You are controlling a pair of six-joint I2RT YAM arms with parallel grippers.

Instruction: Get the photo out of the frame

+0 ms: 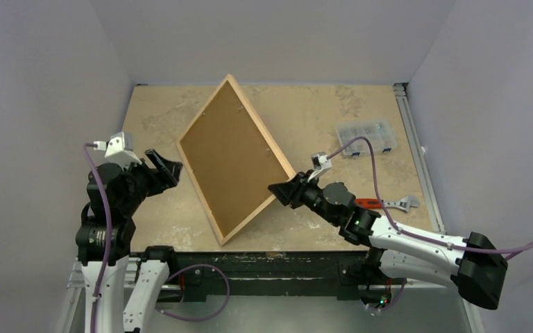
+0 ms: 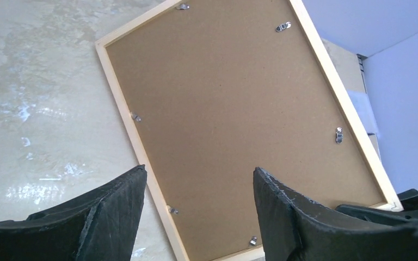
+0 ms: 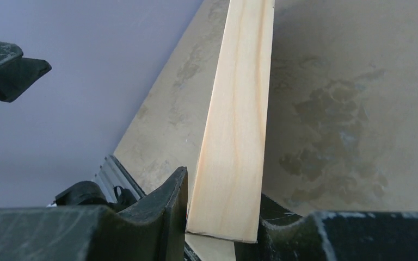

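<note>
Brown backing board (image 1: pixel 232 163) fills the frame (image 1: pixel 261 123) that right end effector (image 1: pixel 280 192) clamps

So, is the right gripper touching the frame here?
Touching. Right wrist view: the right gripper clamps the frame, a finger against each side of its rail.

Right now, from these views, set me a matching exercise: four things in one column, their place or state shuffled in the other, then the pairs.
Things
1. left gripper
2. right gripper
3. clear compartment box
4. adjustable wrench

Place or state
A. red handle, lying on the right side of the table
B. open, holding nothing, left of the frame
C. shut on the frame's wooden rail
D. transparent, farther back on the right

Pairs: 1-B, 2-C, 3-D, 4-A
</note>
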